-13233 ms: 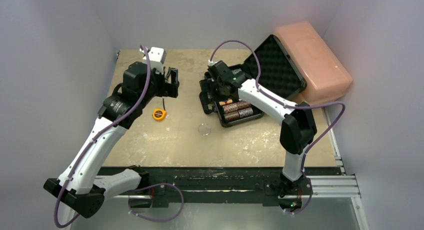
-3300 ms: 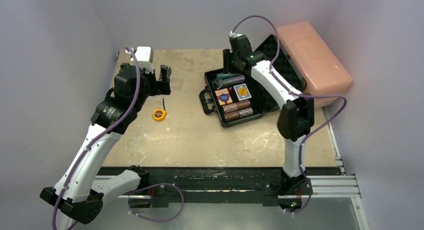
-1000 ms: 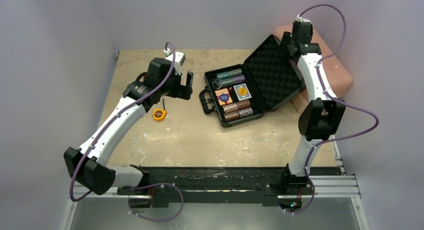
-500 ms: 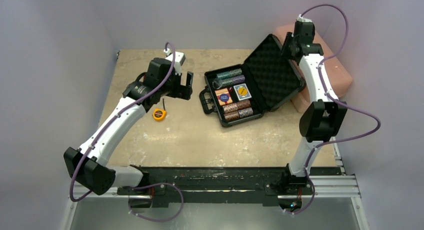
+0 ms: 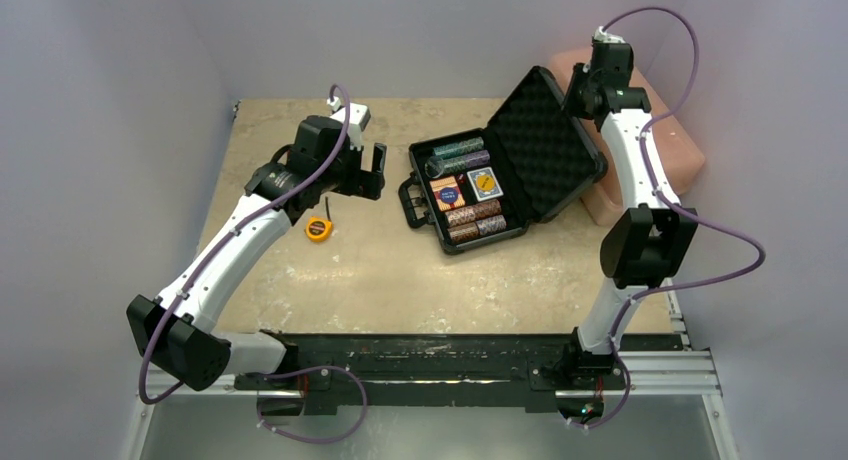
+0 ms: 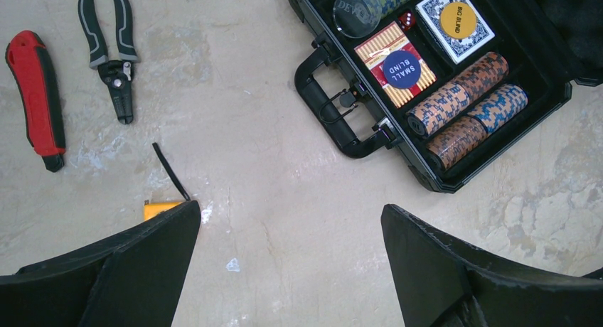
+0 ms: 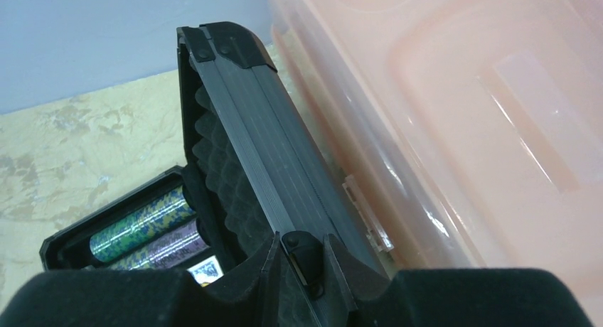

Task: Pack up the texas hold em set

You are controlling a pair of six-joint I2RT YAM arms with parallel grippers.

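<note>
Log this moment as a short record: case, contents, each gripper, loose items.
case: black briefcase open on the table, lid tilted back beside the pink box
contents: chip stacks, red deck under a SMALL BLIND button, blue deck under a BIG BLIND button, red die
left gripper: open, empty, above bare table near the handle
right gripper: at the lid's top edge, edge between its jaws; clamped
outside the case: pliers, red-handled cutter, yellow tape measure
</note>
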